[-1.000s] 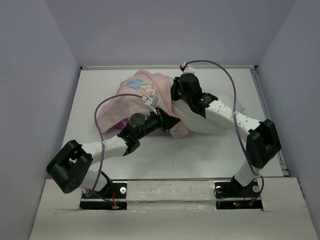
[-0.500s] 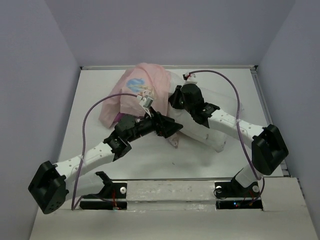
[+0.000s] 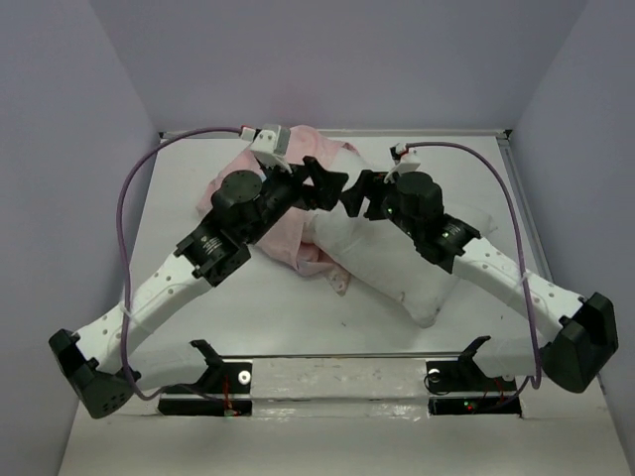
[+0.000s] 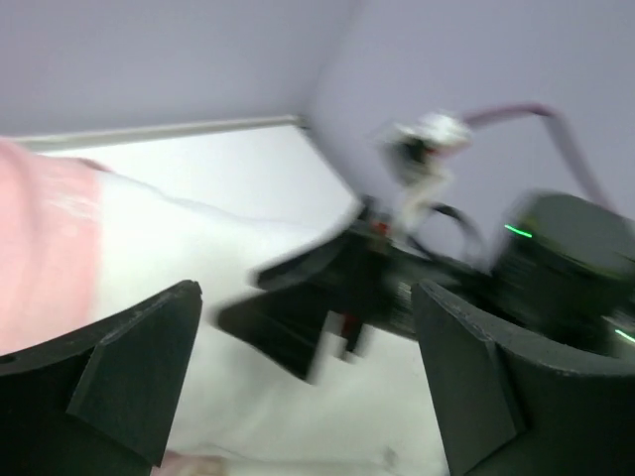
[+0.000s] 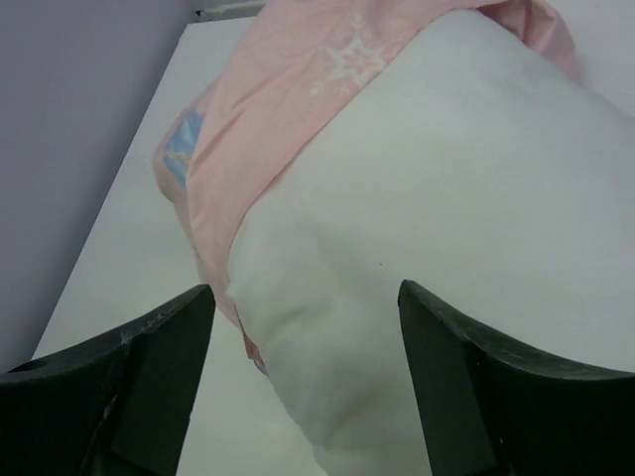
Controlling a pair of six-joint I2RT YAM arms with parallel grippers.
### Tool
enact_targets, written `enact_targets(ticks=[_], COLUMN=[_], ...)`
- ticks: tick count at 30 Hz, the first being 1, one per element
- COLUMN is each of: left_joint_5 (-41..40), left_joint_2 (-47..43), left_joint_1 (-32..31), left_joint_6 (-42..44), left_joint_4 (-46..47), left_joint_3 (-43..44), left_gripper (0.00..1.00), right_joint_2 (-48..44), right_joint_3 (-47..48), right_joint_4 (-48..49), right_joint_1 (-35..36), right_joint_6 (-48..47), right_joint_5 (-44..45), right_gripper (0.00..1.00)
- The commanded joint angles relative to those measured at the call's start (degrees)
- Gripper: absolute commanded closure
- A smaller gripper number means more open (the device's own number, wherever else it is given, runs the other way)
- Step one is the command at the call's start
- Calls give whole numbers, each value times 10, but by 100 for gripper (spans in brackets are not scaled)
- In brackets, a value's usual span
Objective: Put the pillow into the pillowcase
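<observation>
The white pillow lies slanted across the middle of the table, its near-right end bare. The pink pillowcase is bunched over its far-left end and runs back under my left arm. My left gripper and right gripper hover nose to nose above that far end, both open and holding nothing. In the left wrist view my left gripper looks at the blurred right gripper, with the pillow below and the pillowcase at left. In the right wrist view my right gripper spans the pillow, with the pillowcase beyond.
The white table is boxed in by lilac walls at left, right and back, with a raised rim along the far edge. Purple cables loop out from both wrists. The arm bases stand at the near edge.
Both grippers have opened and let go of the cloth. Both arms have lifted, and their grippers now face each other. More of the pillow's near end is bare.
</observation>
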Motion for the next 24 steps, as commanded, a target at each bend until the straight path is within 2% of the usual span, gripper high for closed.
enact_targets(ticks=[1,5,7,11,14,18,21,23,24], left_joint_5=[-219,-209,-223,-243,-267,-328,-389,-391,-387], left_joint_2=[124,254,292,377,398,428,440,452,467], left_joint_1=[7,20,28,40,42,43,43,48,49], left_joint_6=[145,195,214,265,298,322,352,372,375], left_joint_4=[-127,-145,-160,-195,-196,-185,-125,-121,-124], left_joint_3=[92,180,234,299,308,301,280,282,291], left_gripper=[3,7,10,12,12,18,25,29,34], right_joint_2=[-57,-94,-115,-138,-146,-146,-130,-124,-121], right_joint_3=[-5,-41,-71,-105,-118,-118,-115,-114,-113], right_joint_4=[-48,-66,-67,-67,-67,-69,-71,-74,-75], right_joint_1=[-30,-99,-134,-150,-150,-156,-156,-156,-156], right_joint_6=[-59,-59,-51,-50,-54,-62,-74,-83,-85], right_joint_5=[-1,2,-3,-28,-20,-13,-3,11,28], right_gripper=[21,21,21,21,21,17,14,13,12])
